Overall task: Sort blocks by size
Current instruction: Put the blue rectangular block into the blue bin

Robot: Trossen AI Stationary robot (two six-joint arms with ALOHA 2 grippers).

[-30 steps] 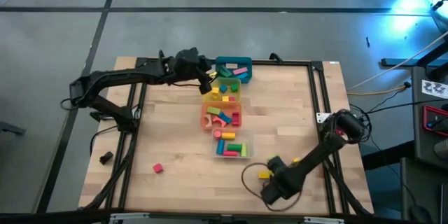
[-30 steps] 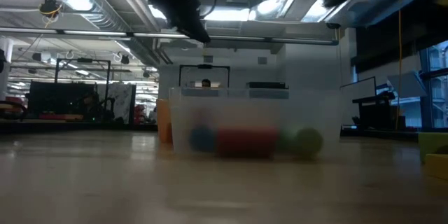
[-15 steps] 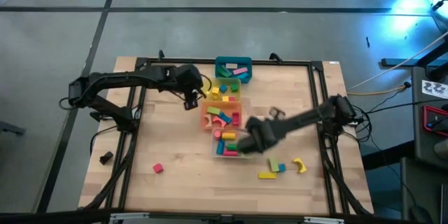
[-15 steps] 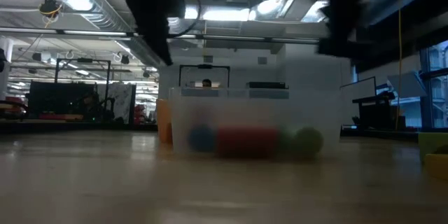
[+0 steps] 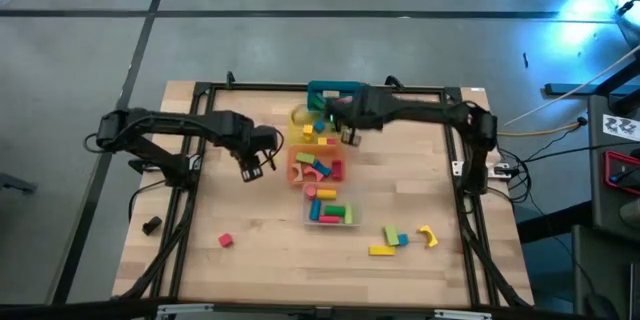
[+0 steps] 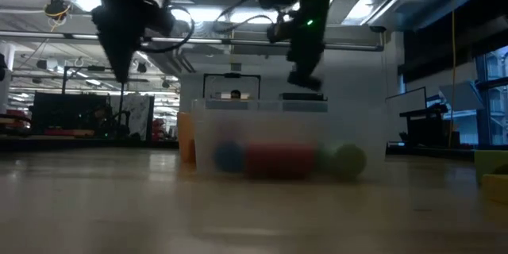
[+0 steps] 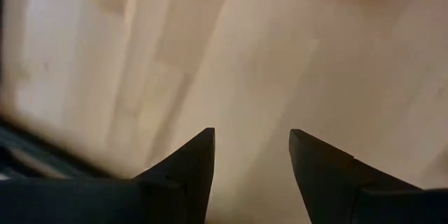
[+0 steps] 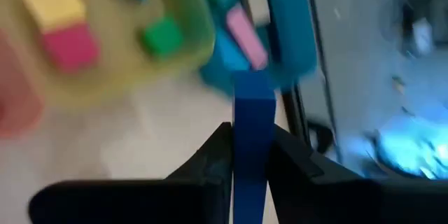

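My right gripper [image 8: 252,131] is shut on a blue bar block [image 8: 252,101]. It hangs above the far bins [image 5: 347,130], over the gap between the yellow bin [image 8: 175,49] and the teal bin [image 8: 283,35]. My left gripper [image 7: 252,143] stands open over bare wood, left of the orange bin [image 5: 255,160], with nothing between its fingers. Other blocks lie in the four bins, and a few lie loose on the table. My right gripper pinches the blue bar's two long sides [image 8: 252,147] between its two fingers. The bar lies along the fingers and sticks out past their tips. The fingers slant down from the table's right side. The bar is lifted clear, above the bins.
A row of bins runs from far to near at mid-table: teal [image 5: 346,87], yellow [image 5: 300,117], orange [image 5: 292,168], clear [image 5: 352,222]. Loose blocks lie at the near right [image 5: 397,239] and a red one lies at the near left [image 5: 226,241]. A black frame [image 5: 455,90] borders the table.
My right gripper has swung from the table's near right corner up and toward the far edge, passing over the clear and orange bins, and has rolled. My left gripper has drawn back from the teal bin toward the near left, sunk a little and tipped to point down.
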